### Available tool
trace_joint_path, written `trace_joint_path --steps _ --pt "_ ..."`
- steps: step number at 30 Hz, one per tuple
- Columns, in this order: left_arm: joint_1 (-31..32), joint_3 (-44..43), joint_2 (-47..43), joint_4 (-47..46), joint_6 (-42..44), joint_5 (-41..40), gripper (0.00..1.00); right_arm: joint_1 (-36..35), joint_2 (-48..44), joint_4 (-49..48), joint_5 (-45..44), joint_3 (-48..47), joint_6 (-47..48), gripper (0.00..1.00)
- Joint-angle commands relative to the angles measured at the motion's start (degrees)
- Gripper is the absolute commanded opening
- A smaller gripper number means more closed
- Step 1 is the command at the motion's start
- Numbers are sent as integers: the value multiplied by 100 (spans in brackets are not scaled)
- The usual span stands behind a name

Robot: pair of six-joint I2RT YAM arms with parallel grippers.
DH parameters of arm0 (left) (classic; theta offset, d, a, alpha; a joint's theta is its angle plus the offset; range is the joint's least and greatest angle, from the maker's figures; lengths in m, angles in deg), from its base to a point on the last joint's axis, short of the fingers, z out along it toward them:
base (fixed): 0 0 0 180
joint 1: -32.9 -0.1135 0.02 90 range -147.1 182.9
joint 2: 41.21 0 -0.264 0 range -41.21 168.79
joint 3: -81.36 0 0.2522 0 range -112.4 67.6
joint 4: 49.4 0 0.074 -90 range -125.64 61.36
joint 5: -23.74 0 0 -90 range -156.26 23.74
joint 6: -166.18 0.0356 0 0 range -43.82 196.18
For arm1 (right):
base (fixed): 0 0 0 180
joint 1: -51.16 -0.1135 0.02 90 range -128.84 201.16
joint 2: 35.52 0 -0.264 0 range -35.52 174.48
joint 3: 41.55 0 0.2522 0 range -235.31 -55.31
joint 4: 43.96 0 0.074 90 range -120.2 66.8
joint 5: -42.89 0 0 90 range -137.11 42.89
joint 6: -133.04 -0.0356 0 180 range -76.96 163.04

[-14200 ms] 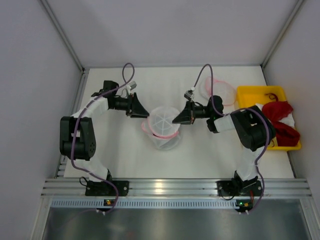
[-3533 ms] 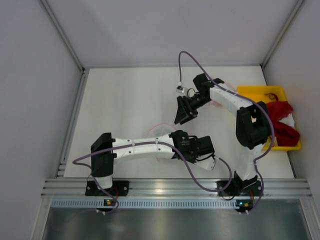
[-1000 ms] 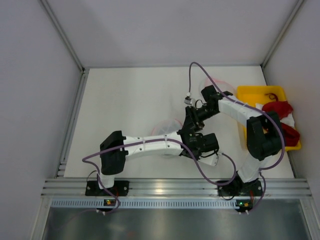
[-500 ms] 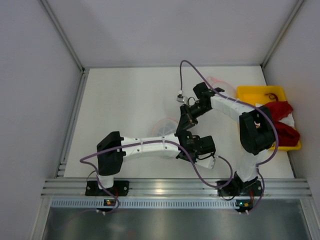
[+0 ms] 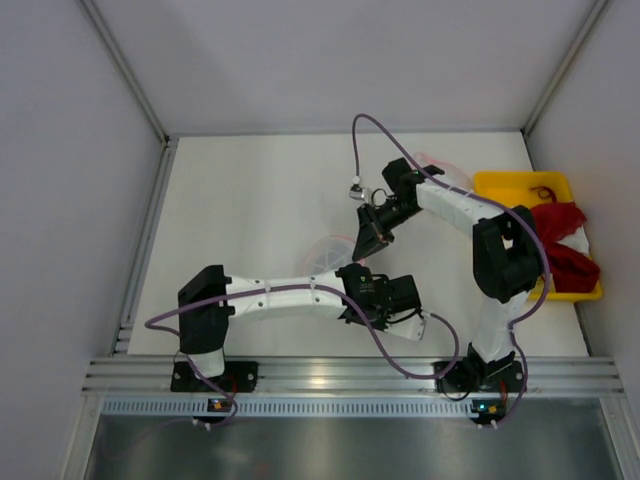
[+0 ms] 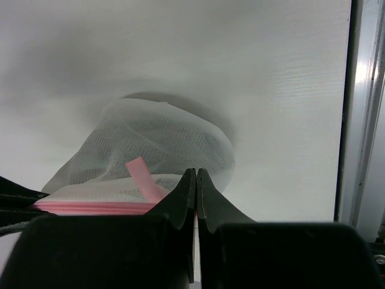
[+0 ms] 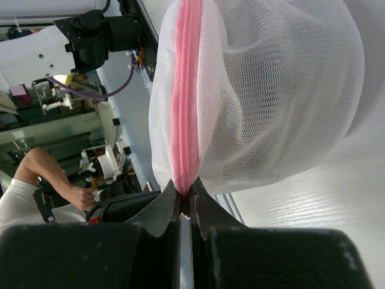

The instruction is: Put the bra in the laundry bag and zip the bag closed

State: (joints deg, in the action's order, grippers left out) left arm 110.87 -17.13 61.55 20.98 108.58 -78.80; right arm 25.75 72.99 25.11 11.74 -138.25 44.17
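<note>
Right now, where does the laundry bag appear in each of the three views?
Top external: laundry bag near the centre, only partly visible.
Left wrist: lower left of centre, a rounded mesh dome.
Right wrist: fills the upper right.
Shared landmark: its pink zip trim, vertical in the right wrist view, horizontal at lower left in the left wrist view, a faint pink arc in the top view.

Laundry bag (image 7: 283, 90): fine white mesh cloth, translucent, soft, crumpled. Zip trim (image 7: 183, 90): pink woven tape, matt. Table (image 6: 240, 54): white, matt, faint linear grain. Rail (image 5: 330, 375) along table's near edge: brushed metal, shiny. Tray (image 5: 505, 180) at table's right edge: yellow plastic, smooth, slight gloss. Garments (image 5: 560, 218): red cloth, matt. Left gripper (image 6: 196, 177) and right gripper (image 7: 185, 195) jaws: black plastic, matt.
</note>
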Motion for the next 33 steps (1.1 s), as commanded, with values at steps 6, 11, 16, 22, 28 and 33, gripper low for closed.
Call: trace_joint_path --steps 6,11,16,22,28,33 --pt "165 413 -406 341 -551 947 0 124 -14 -336 -225 -452 512 0" --pt "17 -6 -616 315 -516 753 41 106 -102 -468 -163 -215 468 0" --pt "-501 -658 -801 323 -516 884 59 98 -154 -653 -111 75 424 0" --pt "-1221 -1036 -1003 323 -866 1436 76 98 -155 -872 -145 312 371 0" --pt "-2310 -1222 -1056 -44 -1946 2375 78 98 -111 -1136 -128 497 134 6" --pt "-3340 -564 -1241 -458 -2449 2827 80 150 -137 -1031 -540 489 116 60"
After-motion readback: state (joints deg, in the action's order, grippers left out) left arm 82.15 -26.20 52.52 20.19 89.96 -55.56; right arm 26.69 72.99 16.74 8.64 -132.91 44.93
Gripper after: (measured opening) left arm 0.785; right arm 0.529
